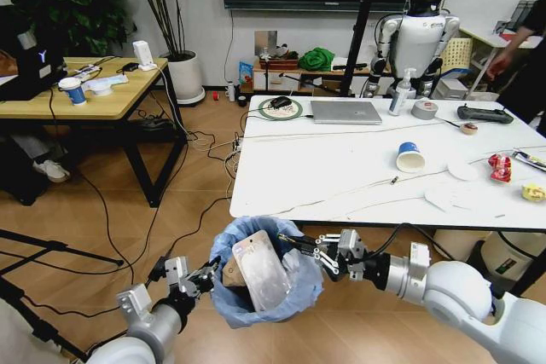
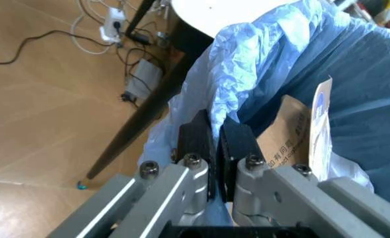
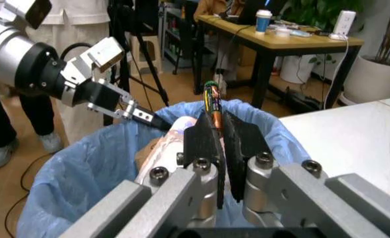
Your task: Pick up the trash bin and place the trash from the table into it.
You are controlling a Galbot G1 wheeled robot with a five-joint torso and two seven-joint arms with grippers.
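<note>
left gripper (image 1: pixel 207 276): pinches bin (image 1: pixel 247 309) rim, left side | right gripper (image 1: pixel 300 249): clamps small battery directly above bin mouth | cup (image 1: pixel 409 157) remains on table (image 1: pixel 341 176)

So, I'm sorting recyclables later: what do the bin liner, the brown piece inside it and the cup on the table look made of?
The bin liner looks like thin light-blue plastic film, crinkled and half see-through. The brown piece seems matte printed cardboard with a stiff cut edge. The cup, lying on its side, looks like white paper with a blue band; any coating can't be told.
</note>
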